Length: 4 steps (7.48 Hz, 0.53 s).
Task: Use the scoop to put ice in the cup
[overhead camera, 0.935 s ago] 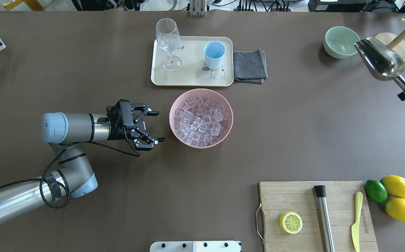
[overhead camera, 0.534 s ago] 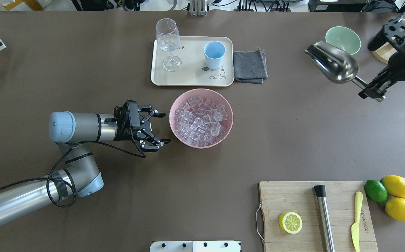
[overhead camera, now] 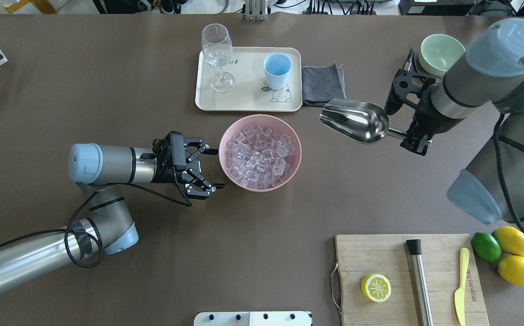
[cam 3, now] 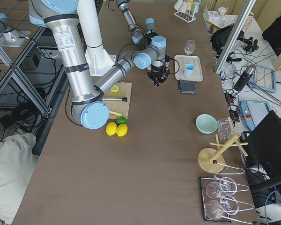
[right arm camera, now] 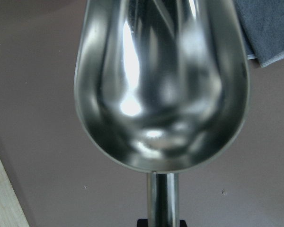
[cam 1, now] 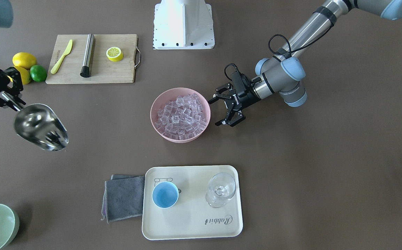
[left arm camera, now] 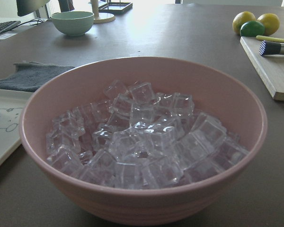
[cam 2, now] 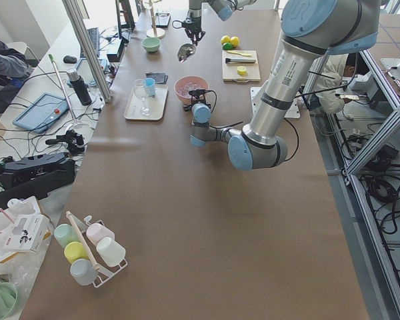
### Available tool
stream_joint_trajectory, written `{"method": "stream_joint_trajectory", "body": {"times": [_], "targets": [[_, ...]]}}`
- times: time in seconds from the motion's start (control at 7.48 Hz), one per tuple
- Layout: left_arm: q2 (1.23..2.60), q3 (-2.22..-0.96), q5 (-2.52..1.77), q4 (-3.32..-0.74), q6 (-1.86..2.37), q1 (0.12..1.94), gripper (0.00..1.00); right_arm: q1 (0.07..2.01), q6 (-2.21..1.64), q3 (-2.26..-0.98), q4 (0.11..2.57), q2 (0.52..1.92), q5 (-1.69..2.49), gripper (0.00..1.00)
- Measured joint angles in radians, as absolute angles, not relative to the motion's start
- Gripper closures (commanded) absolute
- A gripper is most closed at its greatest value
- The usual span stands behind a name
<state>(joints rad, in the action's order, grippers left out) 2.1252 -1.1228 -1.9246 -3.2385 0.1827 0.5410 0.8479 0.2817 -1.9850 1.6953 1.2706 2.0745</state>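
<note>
The ice [overhead camera: 259,154] is heaped in a pink bowl [overhead camera: 296,170] at mid-table, and it fills the left wrist view [left arm camera: 142,137]. My left gripper [overhead camera: 214,167] stands open at the bowl's left rim with nothing between its fingers, also seen from the front [cam 1: 215,113]. My right gripper [overhead camera: 410,136] is shut on the handle of the steel scoop [overhead camera: 354,120]. It holds the scoop in the air to the right of the bowl. The scoop's trough [right arm camera: 161,85] is empty. The light-blue cup [overhead camera: 277,70] stands upright on a cream tray [overhead camera: 248,102] beyond the bowl.
A stemmed glass [overhead camera: 217,54] shares the tray, with a grey cloth [overhead camera: 323,86] beside it. A pale green bowl [overhead camera: 441,52] sits at the far right. A cutting board [overhead camera: 379,258] holds a lemon half, a steel rod and a knife, with lemons [overhead camera: 515,253] nearby.
The right arm has swung the scoop leftward from the table's far right edge to just right of the pink bowl. The left gripper has crept right, up to the bowl's rim.
</note>
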Motion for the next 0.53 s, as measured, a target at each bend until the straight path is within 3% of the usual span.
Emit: {"method": "stream_joint_trajectory", "body": {"times": [0.53], "targets": [[2.134, -1.114, -1.927, -3.237, 0.183, 0.539, 0.01, 0.813, 0.497, -2.007, 2.114, 1.075, 2.024, 1.0]]}}
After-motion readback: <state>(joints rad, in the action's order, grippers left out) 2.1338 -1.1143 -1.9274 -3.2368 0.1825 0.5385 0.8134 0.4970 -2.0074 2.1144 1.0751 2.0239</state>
